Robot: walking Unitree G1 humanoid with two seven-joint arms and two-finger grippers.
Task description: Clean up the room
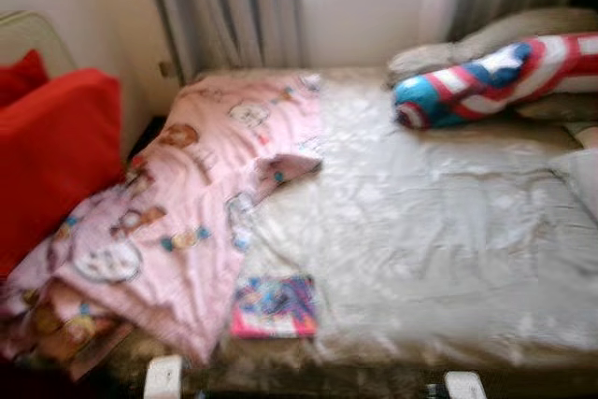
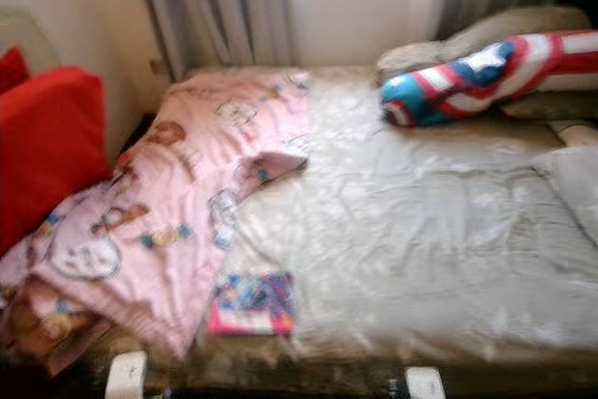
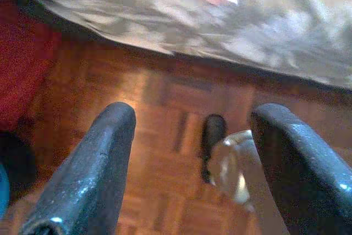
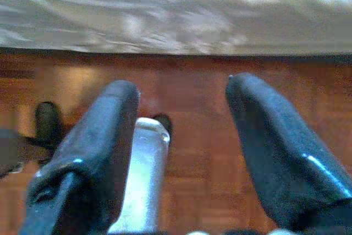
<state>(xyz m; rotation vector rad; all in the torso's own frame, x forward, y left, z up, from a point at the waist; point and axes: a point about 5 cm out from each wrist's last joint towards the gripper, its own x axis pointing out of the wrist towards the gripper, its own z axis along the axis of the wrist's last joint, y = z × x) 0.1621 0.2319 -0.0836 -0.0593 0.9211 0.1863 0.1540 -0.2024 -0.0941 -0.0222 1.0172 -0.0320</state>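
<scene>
Reddish-brown parquet floor (image 4: pixel 198 152) runs under both arms, which hang low in front of a wide bed covered by a pale beige satin sheet (image 1: pixel 439 240). Each wrist view looks down along its own fingers at that wood and at the sheet's hanging edge. The left tool (image 3: pixel 190 158) is released, its two black fingers spread with nothing between them. The right tool (image 4: pixel 184 152) is likewise released and empty, fingers well apart.

Closest to the tools, at the bed's near edge, a small colourful book with a pink border (image 1: pixel 274 306) lies flat on the sheet. Just beside it, a rumpled pink blanket printed with cartoon bears (image 1: pixel 187 221) covers the bed's left side, and its lower end spills over the near left corner. Two red cushions (image 1: pixel 51 151) stand against the bed's left edge, touching the blanket. Toward the far right corner, a long bolster striped red, white and blue (image 1: pixel 491 77) lies across the sheet, resting against grey-beige pillows (image 1: pixel 523 30). Behind the far edge hang grey curtains (image 1: pixel 224 11) on either side of a bright window.
</scene>
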